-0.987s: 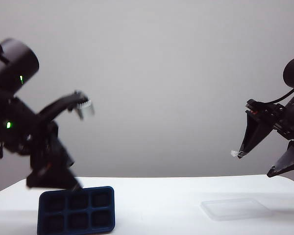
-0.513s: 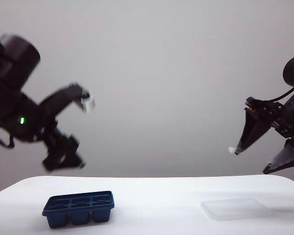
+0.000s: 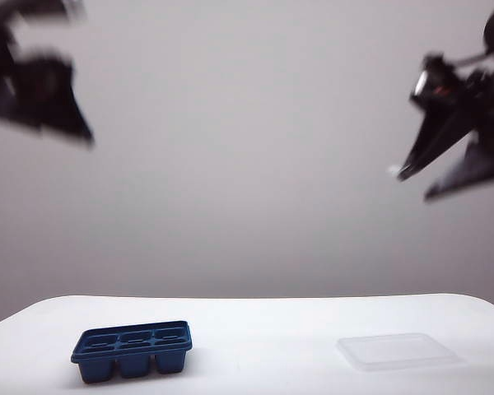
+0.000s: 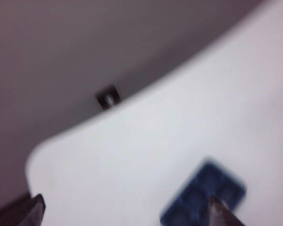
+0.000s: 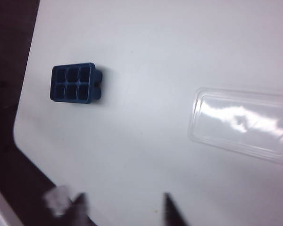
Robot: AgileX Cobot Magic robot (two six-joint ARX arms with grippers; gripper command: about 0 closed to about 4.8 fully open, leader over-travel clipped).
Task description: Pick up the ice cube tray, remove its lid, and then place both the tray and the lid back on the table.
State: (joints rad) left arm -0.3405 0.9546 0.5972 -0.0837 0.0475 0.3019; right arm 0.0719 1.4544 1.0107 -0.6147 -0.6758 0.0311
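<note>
Both grippers hang high above the table (image 3: 255, 317), each empty. Left gripper (image 4: 127, 209), a blurred dark shape in the upper left of the exterior view, has its two fingertips (image 4: 35, 207) spread wide apart in its wrist view, with nothing between them. Right gripper (image 3: 413, 183) sits in the upper right of the exterior view, its two dark fingers pointing down and to the left with a clear gap between them.

On the table, the ice cube tray (image 3: 133, 349) stands upright at the lower left of the exterior view, its six compartments facing up and uncovered. Well apart from it, at the lower right, the lid (image 3: 397, 349) lies flat on the white surface. From the right wrist camera, tray and lid also lie separate, with bare tabletop between them.
</note>
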